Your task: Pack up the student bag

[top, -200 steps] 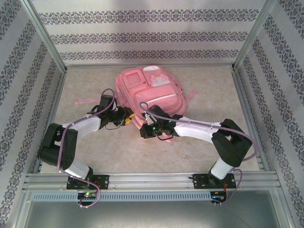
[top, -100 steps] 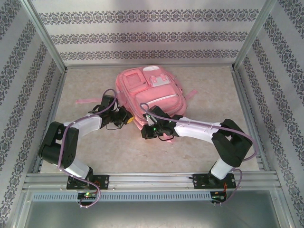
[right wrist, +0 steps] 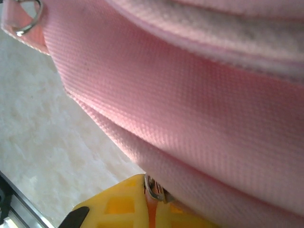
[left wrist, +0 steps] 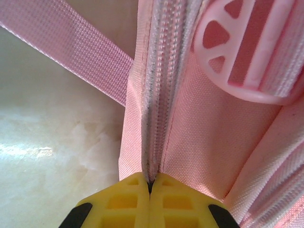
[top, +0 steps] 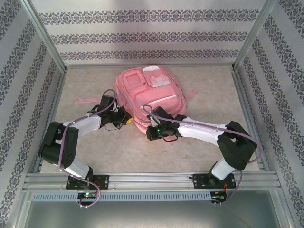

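Observation:
The student bag (top: 152, 92), a big pink backpack, lies flat at the middle back of the table. My left gripper (top: 128, 120) is at its near left edge. In the left wrist view its yellow fingers are shut (left wrist: 150, 185) on the bag's zipper seam (left wrist: 154, 118), with a pink strap (left wrist: 80, 52) to the left and a round pink patch (left wrist: 247, 47) above. My right gripper (top: 160, 134) is at the bag's near edge. In the right wrist view its jaws are shut (right wrist: 151, 197) on a small metal ring (right wrist: 154, 189) under the bag's pink fabric (right wrist: 190, 104).
A pink strap (top: 88, 100) trails left of the bag on the marble-patterned table (top: 118, 152). Another strap end (top: 191, 93) sticks out on its right. A second metal ring (right wrist: 26, 19) hangs at the fabric's corner. Patterned walls and metal rails enclose the table.
My left gripper has closed on the zipper seam. My right gripper has shifted a little to the right, still holding the ring at the bag's near edge.

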`<state>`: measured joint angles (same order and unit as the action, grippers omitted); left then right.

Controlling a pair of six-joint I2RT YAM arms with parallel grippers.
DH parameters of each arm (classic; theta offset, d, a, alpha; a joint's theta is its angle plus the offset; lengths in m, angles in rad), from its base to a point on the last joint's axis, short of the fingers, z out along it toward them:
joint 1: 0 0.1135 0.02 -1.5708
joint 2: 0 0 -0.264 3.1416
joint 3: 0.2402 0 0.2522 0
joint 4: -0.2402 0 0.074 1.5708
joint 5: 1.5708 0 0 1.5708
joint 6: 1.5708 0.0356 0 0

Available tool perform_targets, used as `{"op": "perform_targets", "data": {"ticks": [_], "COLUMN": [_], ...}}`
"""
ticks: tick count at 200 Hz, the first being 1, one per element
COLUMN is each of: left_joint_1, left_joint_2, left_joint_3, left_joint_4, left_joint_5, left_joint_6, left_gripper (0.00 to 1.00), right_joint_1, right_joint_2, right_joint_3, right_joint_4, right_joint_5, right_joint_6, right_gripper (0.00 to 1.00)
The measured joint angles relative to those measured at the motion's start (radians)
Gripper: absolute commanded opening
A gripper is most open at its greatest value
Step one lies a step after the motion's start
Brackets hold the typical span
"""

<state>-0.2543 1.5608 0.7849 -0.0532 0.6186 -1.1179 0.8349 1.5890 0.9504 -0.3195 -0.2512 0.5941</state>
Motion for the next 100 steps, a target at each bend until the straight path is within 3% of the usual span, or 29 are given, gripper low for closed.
{"op": "perform_targets", "data": {"ticks": [100], "left_joint_1": [0.049], "left_joint_2": [-0.002], "left_joint_3": [0.014], "left_joint_4": [-0.057], "left_joint_5": [0.037], "left_joint_6": [0.042], "left_gripper": [0.00], "right_joint_1": [-0.107], "right_joint_2": [-0.059], "right_joint_3": [0.000], "right_joint_4": [-0.178], "right_joint_5": [-0.055], "right_joint_6": [-0.136], "right_gripper": [0.00]}}
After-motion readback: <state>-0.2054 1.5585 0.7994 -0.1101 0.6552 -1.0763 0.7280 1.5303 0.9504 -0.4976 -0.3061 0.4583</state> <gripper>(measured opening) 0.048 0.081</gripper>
